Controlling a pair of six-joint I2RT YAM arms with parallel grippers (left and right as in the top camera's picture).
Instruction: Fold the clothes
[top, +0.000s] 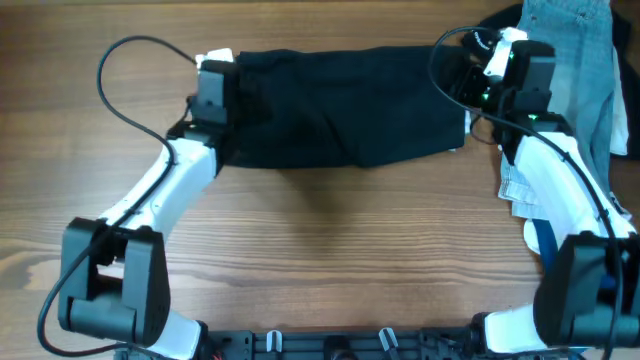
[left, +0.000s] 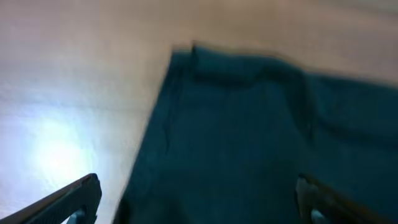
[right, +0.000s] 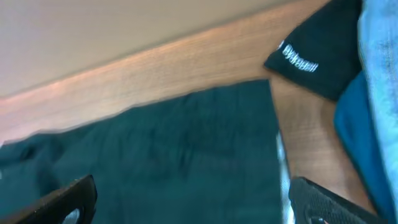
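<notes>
Jaws wide on left gripper (left: 198, 186), right gripper (right: 193, 185), black shorts (top: 340, 105) lying flat

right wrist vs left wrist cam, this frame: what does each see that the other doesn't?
Right wrist only: the small black piece with white print and the light-blue denim, both past the shorts' edge.
Left wrist only: a bright glare patch on the wood beside the shorts' corner.
Both: the black shorts lying flat on the wooden table, with that camera's own gripper open over them: the left gripper and the right gripper.
</notes>
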